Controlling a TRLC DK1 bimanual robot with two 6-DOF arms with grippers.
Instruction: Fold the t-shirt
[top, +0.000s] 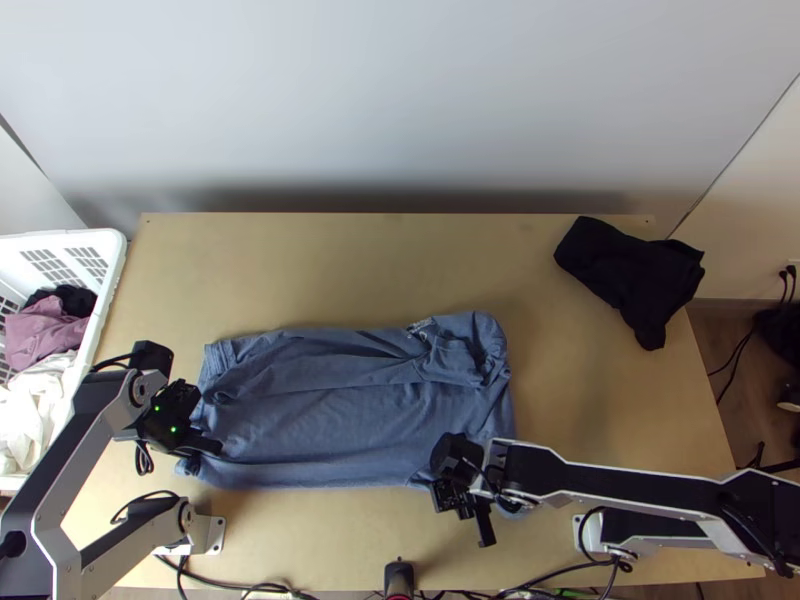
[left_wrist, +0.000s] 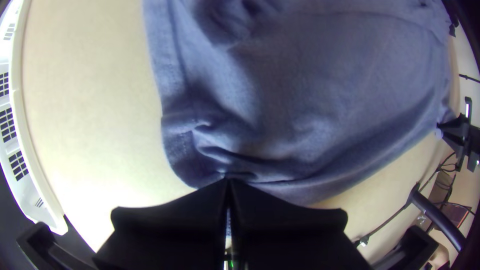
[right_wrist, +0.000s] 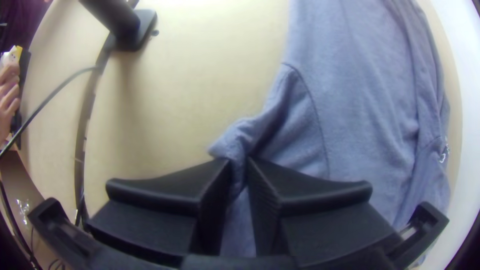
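Okay, nearest us, the right hand (right_wrist: 239, 162) has its fingers closed on a pinch of cloth at the near right of the t-shirt (top: 330, 420), and over at the near left corner the left hand (left_wrist: 227, 181) is clamped on the other end. The shirt lies wide across the near half of the desk (top: 350, 260), and it looks light, soft and limp, with no stiffness to help, so it'll sag between the grips. Those near corners look like the right place to hold, well apart, ideally catching every layer; a shallow pinch could leave one behind. How many layers are caught, I can't tell, and the right arm (top: 620, 482) covers part of that near right end. Farther back, the far side is rumpled, loose folds bunching at far right by a small pale patch (top: 421, 327), and what's tucked beneath them stays a guess
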